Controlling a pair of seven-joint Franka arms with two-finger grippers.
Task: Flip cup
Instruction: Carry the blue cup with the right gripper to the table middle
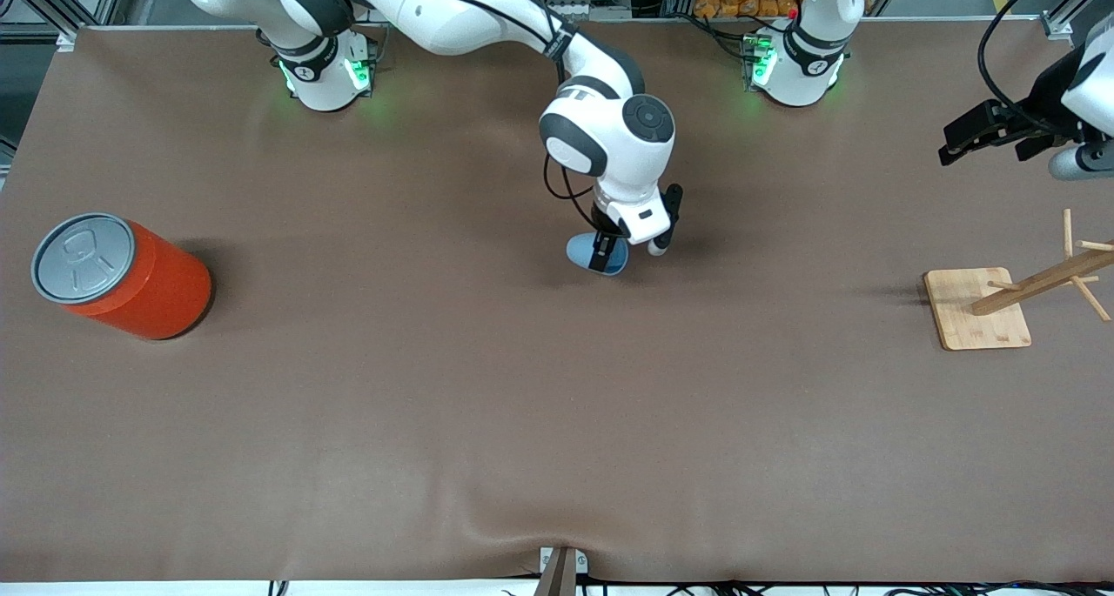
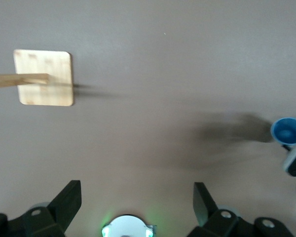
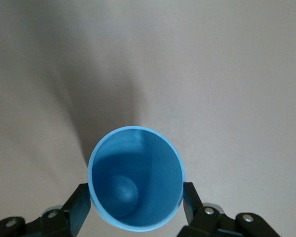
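Cup [image 3: 135,178], light-blue, mouth up mid-table, pinched by right gripper [image 1: 609,252] for flipping; left gripper [image 2: 137,200] spread wide, waiting above wooden rack [image 1: 979,307] near table edge.

Partly hidden under the right gripper [image 1: 603,254] in the front view: the cup [image 1: 581,250], its blue body showing on both sides of a finger. Cut off by the frame edge beside the left gripper [image 1: 988,132]: the wooden rack [image 1: 1057,274], pegs partly lost.
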